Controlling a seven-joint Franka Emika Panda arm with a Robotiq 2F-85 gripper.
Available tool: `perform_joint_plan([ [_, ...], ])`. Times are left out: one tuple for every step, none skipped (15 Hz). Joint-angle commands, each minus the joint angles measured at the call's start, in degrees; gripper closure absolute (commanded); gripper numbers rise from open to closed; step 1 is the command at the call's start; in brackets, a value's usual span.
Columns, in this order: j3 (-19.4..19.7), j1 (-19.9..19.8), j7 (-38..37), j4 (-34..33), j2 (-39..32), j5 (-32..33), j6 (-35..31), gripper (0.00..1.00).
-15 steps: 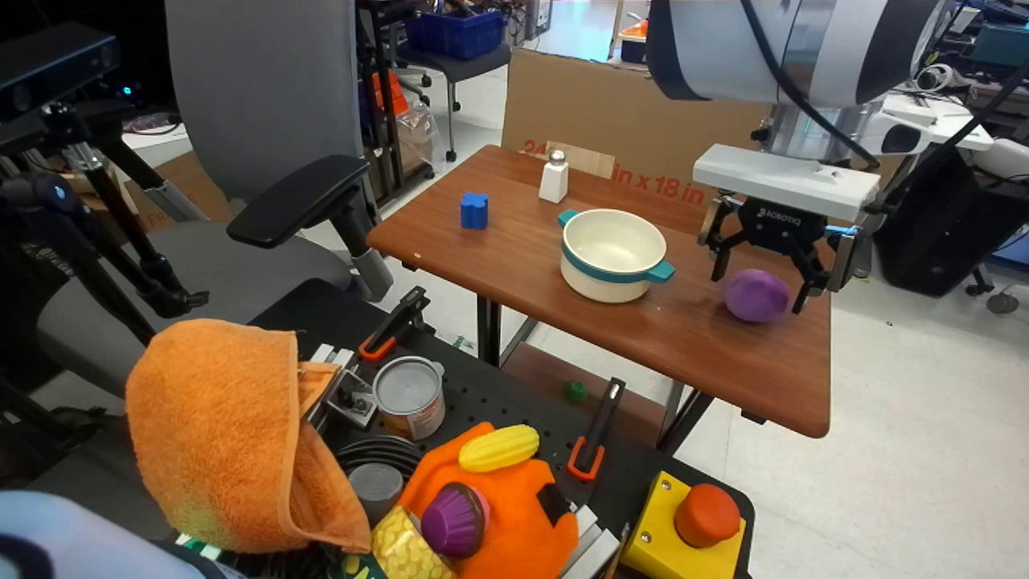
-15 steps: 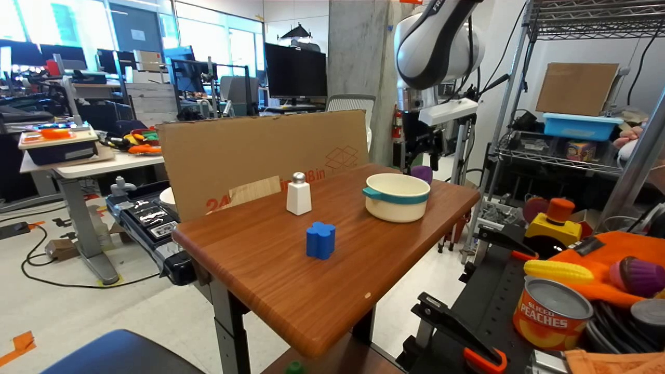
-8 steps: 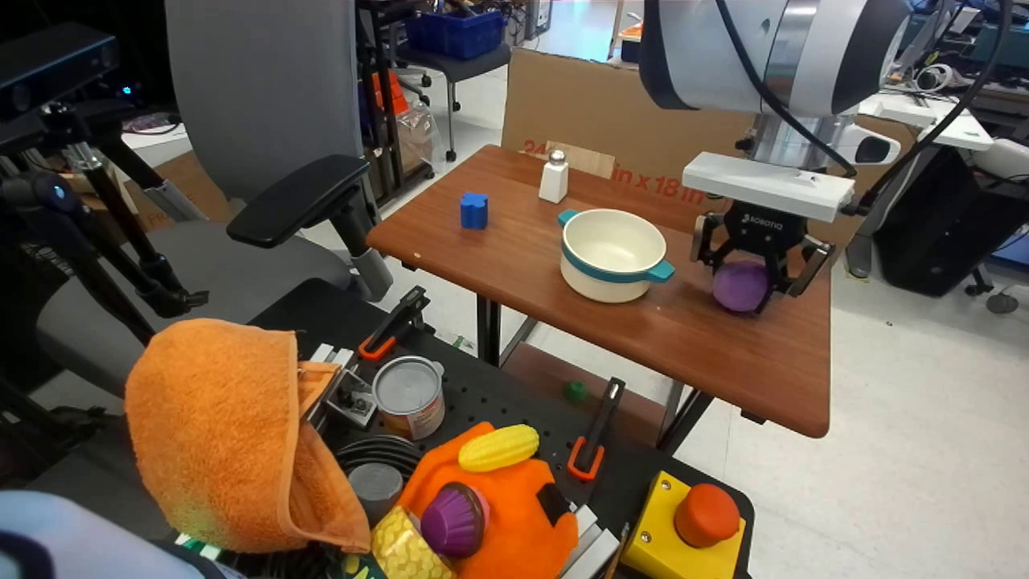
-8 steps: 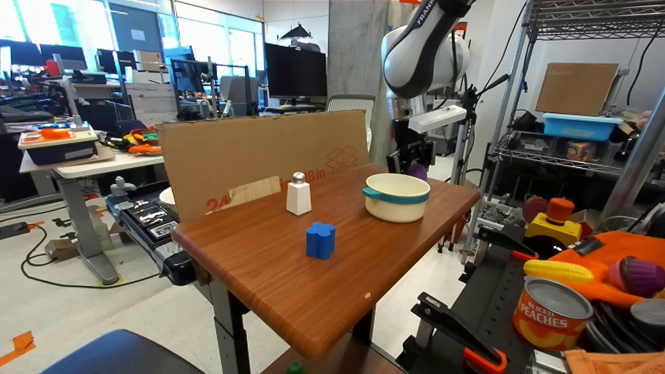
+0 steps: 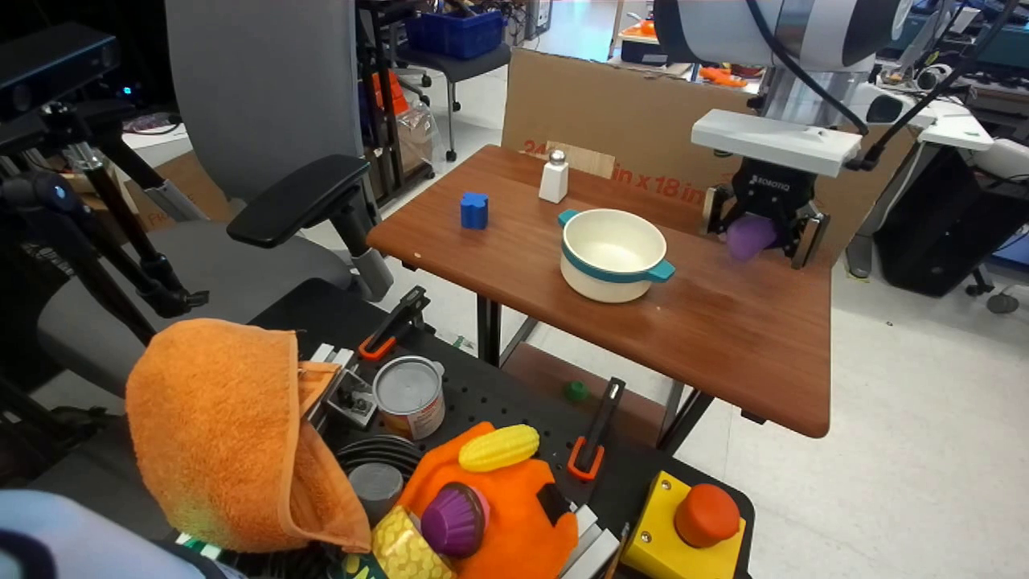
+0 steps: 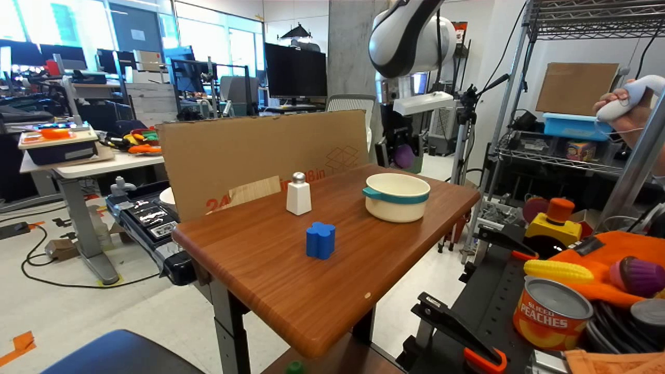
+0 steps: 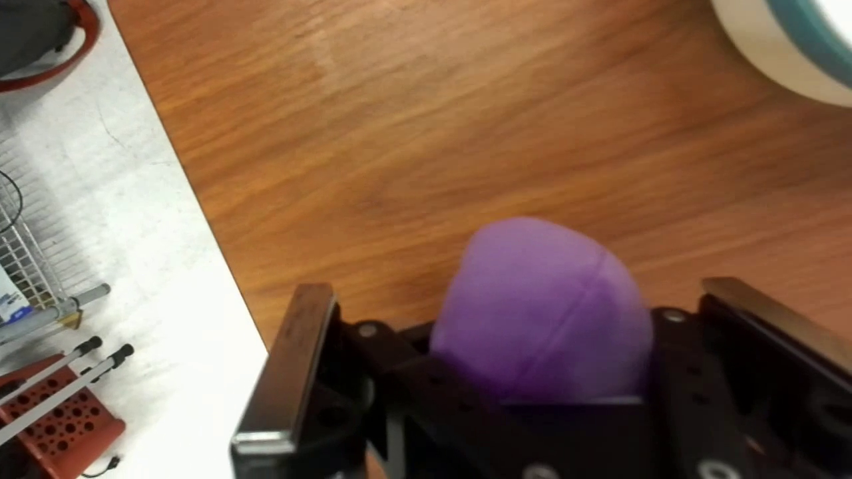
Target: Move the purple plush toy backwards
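Observation:
The purple plush toy (image 5: 749, 236) is squeezed inside my gripper (image 5: 762, 243), raised off the wooden table (image 5: 739, 362) near its right end in that exterior view. Seen in an exterior view, the toy (image 6: 403, 156) hangs beyond the bowl, at the far end of the table. In the wrist view the soft toy (image 7: 542, 306) bulges up from between the black fingers, with a seam across it. Both sides of the jaws press against it. The fingertips' contact surfaces are mostly hidden by the toy.
A white bowl (image 5: 612, 281) with teal handles stands beside the gripper's place. Farther along are a blue block (image 5: 474, 211) and a white shaker (image 5: 554, 178). A cardboard panel (image 6: 260, 150) rises along one table edge. A hand (image 6: 631, 117) with a white device shows by the shelf.
My gripper went from open around the toy on the table to shut on it. Toy and gripper have since risen, moving towards the cardboard. A hand has appeared beside the shelf.

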State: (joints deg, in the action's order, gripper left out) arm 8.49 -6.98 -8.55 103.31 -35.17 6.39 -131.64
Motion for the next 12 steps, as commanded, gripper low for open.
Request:
perform_joint_plan([
  [-1.5, 1.7, -1.5, -5.8, -2.9, -2.3, 3.0, 1.0],
  [-1.9, 2.5, -2.3, -6.7, -3.6, -2.4, 3.2, 1.0],
  [-2.2, 3.3, -2.9, -7.4, -4.3, -2.5, 3.6, 1.0],
  [-2.6, 4.0, -3.3, -7.9, -4.9, -2.4, 3.9, 1.0],
  [-2.8, 4.9, -4.0, -8.1, -5.5, -2.3, 3.7, 1.0],
  [-3.2, 5.5, -4.2, -8.4, -6.1, -2.3, 3.7, 1.0],
  [-3.4, 6.2, -4.6, -8.6, -6.6, -2.3, 3.4, 1.0],
  [-3.6, 6.8, -5.1, -9.0, -7.1, -2.4, 3.4, 1.0],
  [-3.8, 7.4, -5.4, -9.2, -7.5, -2.5, 3.3, 1.0],
  [-3.8, 7.9, -5.7, -9.5, -7.9, -2.4, 3.2, 1.0],
  [-3.8, 8.3, -6.1, -9.7, -8.4, -2.4, 3.0, 1.0],
  [-3.6, 8.8, -6.5, -10.0, -8.8, -2.2, 3.1, 0.84],
])
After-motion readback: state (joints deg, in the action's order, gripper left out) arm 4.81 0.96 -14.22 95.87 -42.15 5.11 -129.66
